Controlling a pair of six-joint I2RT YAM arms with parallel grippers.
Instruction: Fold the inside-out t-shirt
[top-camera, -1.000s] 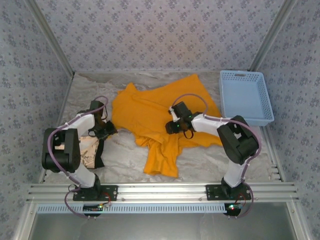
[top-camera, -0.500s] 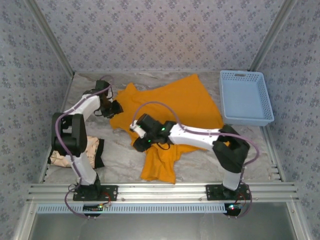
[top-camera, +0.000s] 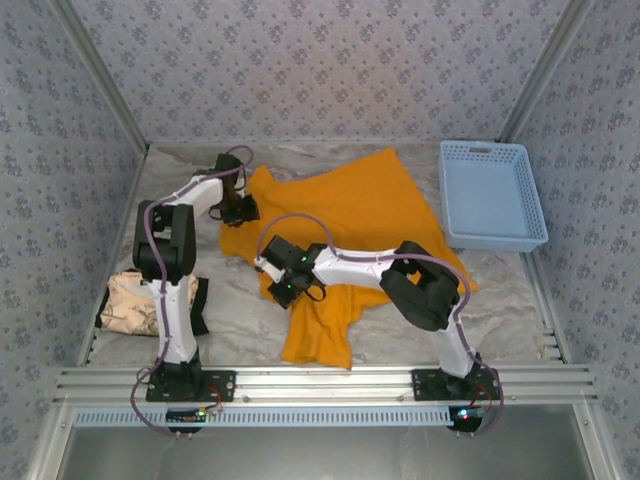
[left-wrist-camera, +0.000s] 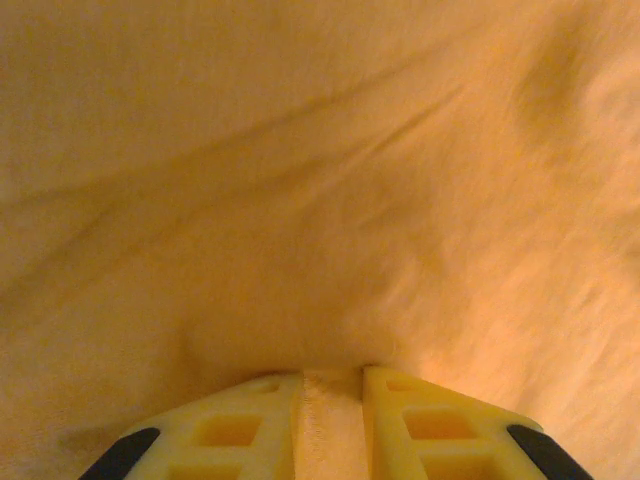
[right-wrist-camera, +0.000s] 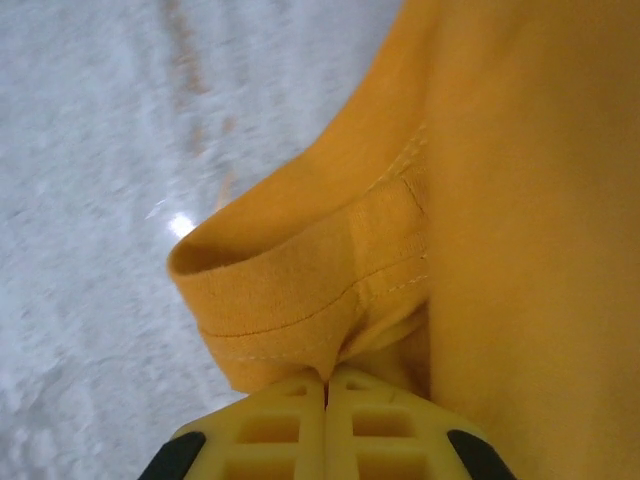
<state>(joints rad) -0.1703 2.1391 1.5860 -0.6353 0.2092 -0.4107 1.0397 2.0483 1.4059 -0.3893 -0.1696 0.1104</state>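
The orange-yellow inside-out t-shirt lies crumpled across the middle of the table, with one part trailing toward the front. My left gripper sits at its far left edge. In the left wrist view the left gripper is still partly open and closing, with the t-shirt beneath the narrow gap between its yellow fingers. My right gripper reaches left to the shirt's near left edge. In the right wrist view the right gripper is shut, its tips pinching a stitched sleeve hem of the t-shirt.
A light blue basket stands at the back right. A beige cloth with a black edge lies at the front left beside the left arm's base. Patterned walls close in three sides. Bare marbled table shows at the front right.
The left gripper swung from beside the beige cloth to the shirt's far left edge and narrowed onto cloth. The right gripper crossed leftward over the shirt and shut on the sleeve hem.
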